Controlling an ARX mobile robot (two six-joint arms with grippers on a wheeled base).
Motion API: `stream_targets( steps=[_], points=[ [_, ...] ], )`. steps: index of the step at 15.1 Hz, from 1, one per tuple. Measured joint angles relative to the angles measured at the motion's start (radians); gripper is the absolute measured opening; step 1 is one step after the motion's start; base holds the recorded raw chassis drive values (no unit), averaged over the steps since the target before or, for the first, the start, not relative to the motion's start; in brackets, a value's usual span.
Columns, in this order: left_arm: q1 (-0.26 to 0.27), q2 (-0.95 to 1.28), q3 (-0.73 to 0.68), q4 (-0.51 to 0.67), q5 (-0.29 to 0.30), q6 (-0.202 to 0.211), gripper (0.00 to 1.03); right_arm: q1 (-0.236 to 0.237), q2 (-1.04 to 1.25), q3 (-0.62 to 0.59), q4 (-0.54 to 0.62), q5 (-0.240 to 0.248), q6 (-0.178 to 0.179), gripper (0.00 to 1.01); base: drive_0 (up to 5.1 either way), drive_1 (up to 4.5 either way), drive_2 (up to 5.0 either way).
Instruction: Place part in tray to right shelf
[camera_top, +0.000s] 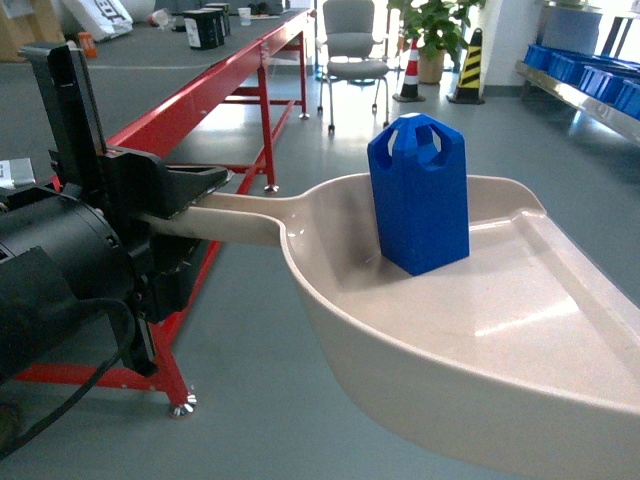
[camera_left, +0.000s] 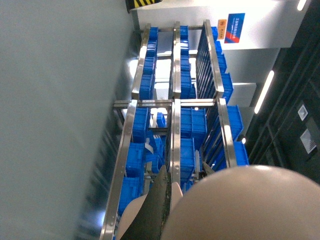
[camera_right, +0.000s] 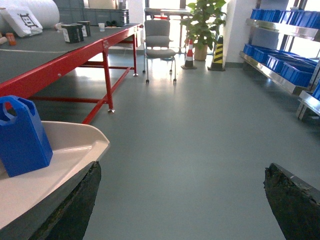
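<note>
The blue part (camera_top: 418, 195) stands upright in the bowl of the cream tray (camera_top: 520, 330), which hangs in the air over the floor. My left gripper (camera_top: 192, 192) is shut on the tray's long handle at the left. In the left wrist view the left gripper (camera_left: 183, 175) clamps the handle, and the tray's underside (camera_left: 245, 205) fills the lower right. My right gripper (camera_right: 181, 167) is open with only floor between its fingers; the tray (camera_right: 60, 150) and the part (camera_right: 22, 135) are at its left. The steel right shelf (camera_top: 590, 85) stands far right.
A long red-framed table (camera_top: 215, 80) runs along the left. An office chair (camera_top: 355, 50), a potted plant (camera_top: 435, 25) and traffic cones (camera_top: 467, 65) stand at the back. Steel racks holding blue crates (camera_left: 175, 100) fill the left wrist view. Grey floor lies between.
</note>
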Motion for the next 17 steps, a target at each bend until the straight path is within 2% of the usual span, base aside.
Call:
stream_targets(
  steps=[17],
  points=[
    [0.002,0.000,0.000,0.005,-0.004,0.000,0.13,0.000,0.000,0.000,0.003,0.000,0.000,0.98,0.1,4.01,-3.8]
  ],
)
